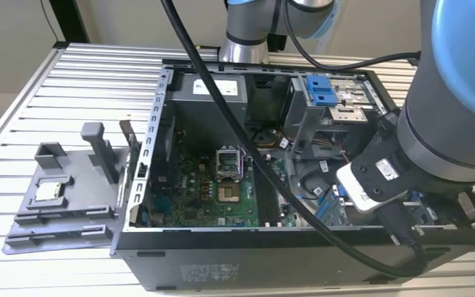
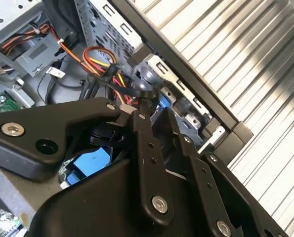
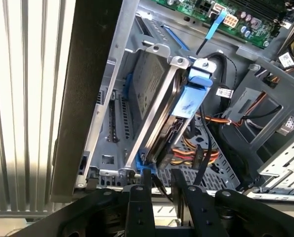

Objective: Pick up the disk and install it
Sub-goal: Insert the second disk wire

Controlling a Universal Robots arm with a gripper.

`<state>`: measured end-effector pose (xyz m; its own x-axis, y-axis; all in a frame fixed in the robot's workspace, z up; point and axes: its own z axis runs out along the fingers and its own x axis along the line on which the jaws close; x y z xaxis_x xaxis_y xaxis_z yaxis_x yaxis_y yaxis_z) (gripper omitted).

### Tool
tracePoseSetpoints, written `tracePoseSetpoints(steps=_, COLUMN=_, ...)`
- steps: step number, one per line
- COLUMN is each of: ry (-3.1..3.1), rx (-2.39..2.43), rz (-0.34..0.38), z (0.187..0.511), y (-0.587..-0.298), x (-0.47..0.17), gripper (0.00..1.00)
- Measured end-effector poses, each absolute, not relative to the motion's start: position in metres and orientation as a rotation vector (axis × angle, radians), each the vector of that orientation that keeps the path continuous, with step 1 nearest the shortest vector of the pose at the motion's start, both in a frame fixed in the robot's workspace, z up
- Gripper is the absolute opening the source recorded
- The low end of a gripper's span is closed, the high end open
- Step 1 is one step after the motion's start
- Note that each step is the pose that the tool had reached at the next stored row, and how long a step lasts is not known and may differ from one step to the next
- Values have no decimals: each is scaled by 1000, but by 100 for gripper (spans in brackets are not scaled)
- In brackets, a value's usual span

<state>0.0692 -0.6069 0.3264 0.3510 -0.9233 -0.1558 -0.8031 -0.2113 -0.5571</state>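
Note:
The disk (image 3: 154, 94), a silver drive in a blue frame, stands tilted on edge in the metal drive bay (image 3: 112, 118) at a corner of the open computer case (image 1: 221, 263). In both wrist views my gripper (image 3: 159, 173) (image 2: 154, 114) reaches down to the disk's near end. Its black fingers (image 3: 139, 195) stand on either side of the blue frame and are open. In the exterior view my arm's wrist (image 1: 378, 179) dips into the case's corner near the exterior view's right and hides the disk.
Orange and yellow cables (image 3: 189, 148) run close beside the disk. The green motherboard (image 1: 213, 192) lies on the case floor, a blue carrier (image 1: 320, 90) sits in the upper bay. A grey tray (image 1: 97, 185) with a small chip (image 1: 52, 190) rests on the slatted table (image 1: 72, 80).

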Motion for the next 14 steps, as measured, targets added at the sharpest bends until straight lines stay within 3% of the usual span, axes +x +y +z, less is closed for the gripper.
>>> tracePoseSetpoints(steps=6, ry=1478, rx=-2081, rz=-296, z=326, y=-609, x=70, gripper=100)
tracePoseSetpoints(steps=14, ry=1461, rx=-2186, rz=-394, z=326, y=-609, x=70, gripper=100)
